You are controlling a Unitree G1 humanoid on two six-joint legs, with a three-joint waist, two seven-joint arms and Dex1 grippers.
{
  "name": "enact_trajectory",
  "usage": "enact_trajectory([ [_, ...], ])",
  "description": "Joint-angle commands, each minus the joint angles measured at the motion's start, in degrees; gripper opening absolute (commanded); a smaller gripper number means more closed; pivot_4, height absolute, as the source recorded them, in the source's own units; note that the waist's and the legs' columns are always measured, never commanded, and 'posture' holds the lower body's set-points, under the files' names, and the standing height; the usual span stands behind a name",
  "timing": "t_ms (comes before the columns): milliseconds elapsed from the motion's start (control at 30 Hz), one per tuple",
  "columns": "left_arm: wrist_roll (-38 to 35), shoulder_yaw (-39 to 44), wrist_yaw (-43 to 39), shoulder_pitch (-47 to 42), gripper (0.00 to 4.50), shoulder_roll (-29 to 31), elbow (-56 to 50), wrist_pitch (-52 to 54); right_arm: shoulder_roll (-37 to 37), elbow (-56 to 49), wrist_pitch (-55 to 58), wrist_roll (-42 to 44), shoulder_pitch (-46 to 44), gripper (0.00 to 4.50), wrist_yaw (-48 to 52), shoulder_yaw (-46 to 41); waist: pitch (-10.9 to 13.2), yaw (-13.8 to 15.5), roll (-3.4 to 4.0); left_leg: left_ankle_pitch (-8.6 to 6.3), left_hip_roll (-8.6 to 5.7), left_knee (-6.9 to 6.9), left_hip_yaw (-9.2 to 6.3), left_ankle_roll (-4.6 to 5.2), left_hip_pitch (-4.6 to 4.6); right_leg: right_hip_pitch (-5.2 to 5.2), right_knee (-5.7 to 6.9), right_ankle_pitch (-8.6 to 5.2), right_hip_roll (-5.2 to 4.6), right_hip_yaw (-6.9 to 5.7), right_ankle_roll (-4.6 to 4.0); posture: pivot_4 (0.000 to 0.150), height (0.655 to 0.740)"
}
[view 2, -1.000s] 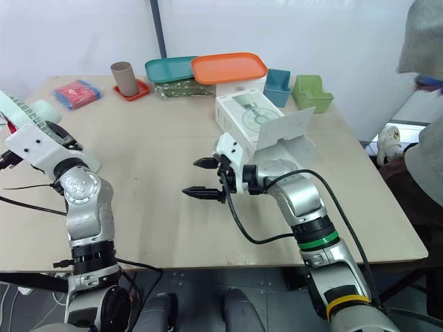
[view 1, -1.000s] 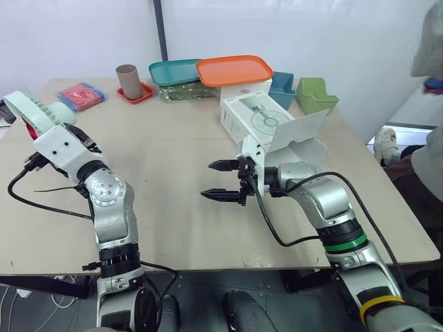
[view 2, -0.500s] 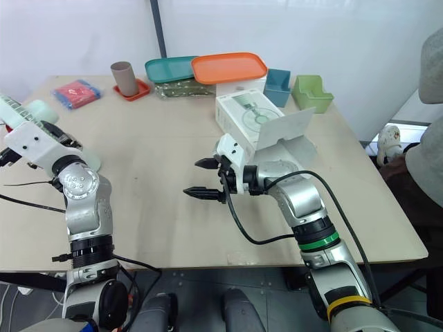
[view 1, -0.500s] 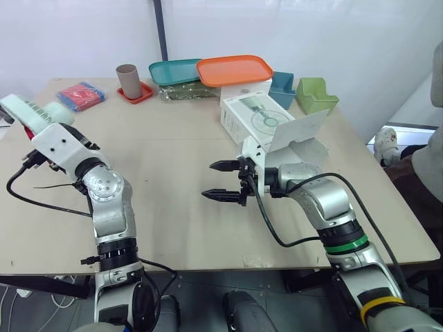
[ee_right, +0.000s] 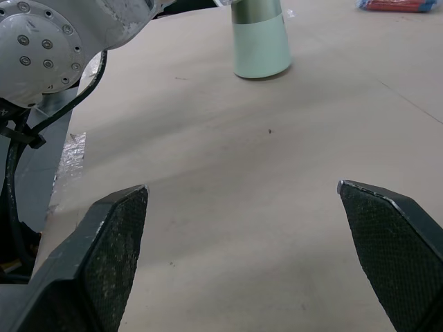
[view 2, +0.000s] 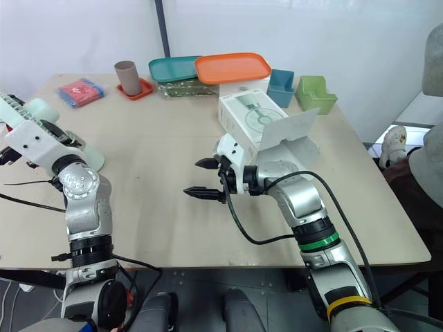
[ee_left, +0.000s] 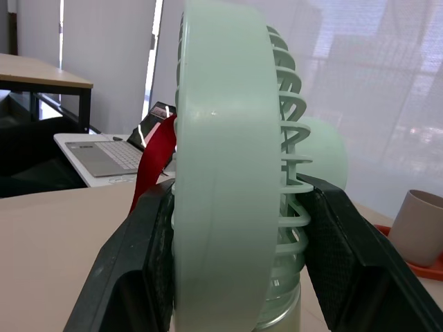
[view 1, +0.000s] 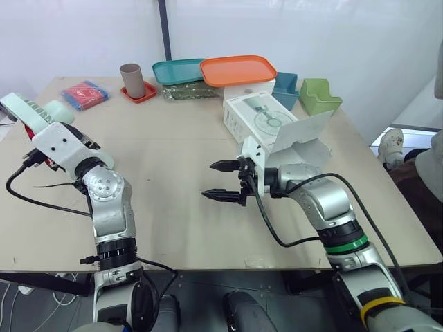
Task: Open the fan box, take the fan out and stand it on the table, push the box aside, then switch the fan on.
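Observation:
A pale green fan [ee_left: 228, 173] stands upright at the table's far left, its round base [ee_right: 261, 41] down on the tabletop. My left gripper [ee_left: 239, 197] is shut on the fan's head [view 1: 24, 111], one black finger on each face. The white fan box [view 1: 259, 117] lies at the back right with its flap [view 1: 301, 131] hanging open toward me. In front of the box, my right gripper [view 1: 208, 180] hovers well above the table's middle, open, nothing between its fingers [ee_right: 104, 249], and it faces the fan.
Along the back edge are a brown cup [view 1: 130, 72] on a red coaster, a teal tray [view 1: 176, 69], an orange tray [view 1: 237, 69], a blue bin [view 1: 284, 86] and a green bin [view 1: 320, 97]. A red packet [view 1: 84, 93] lies back left. A person [view 1: 436, 155] stands at the right edge.
My left arm has shifted slightly with the fan in its grip. The right gripper has stayed put. The person at the right edge has drawn back.

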Motion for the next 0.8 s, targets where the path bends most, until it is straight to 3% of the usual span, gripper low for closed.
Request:
enact_trajectory([
  [33, 3.3, -3.7, -1.8, -0.8, 2.07, 1.8, -4.6, -1.4, 0.3, -2.3, -0.3, 0.4, -0.2, 4.50, -0.3, -0.8, 0.0, 0.0, -0.09, 0.00, 0.00, 0.00, 0.00, 0.00, -0.02, -0.01, -0.02, 0.00, 0.00, 0.00, 0.00, 0.150, 0.7400],
  [300, 5.2, -8.0, -8.5, 3.6, 2.07, 3.4, -15.3, 4.2, 1.9, -1.4, -0.9, 0.1, -1.1, 4.50, -0.6, -0.6, 0.1, -0.1, -0.11, -0.02, 0.01, -0.08, -0.06, -0.01, -0.22, -0.23, -0.05, 0.01, 0.00, -0.02, -0.05, 0.150, 0.7400],
  [567, -5.6, -6.9, -24.9, 7.7, 2.07, 9.3, -29.0, 16.3, 6.6, 2.3, -0.8, -0.5, -6.9, 4.50, -5.2, -2.2, 0.1, -0.4, -0.11, 0.03, 0.02, -0.06, -0.08, -0.05, -0.21, -0.24, -0.01, 0.02, 0.01, -0.05, -0.05, 0.150, 0.7400],
  [800, -15.3, -4.4, -35.9, 9.7, 2.07, 15.4, -33.5, 22.7, 8.4, 2.7, -0.4, -0.3, -10.0, 4.50, -6.2, -2.1, 0.1, -0.3, -0.12, 0.04, 0.03, -0.08, -0.11, -0.06, -0.25, -0.26, -0.02, 0.00, -0.01, -0.10, -0.06, 0.150, 0.7400],
])
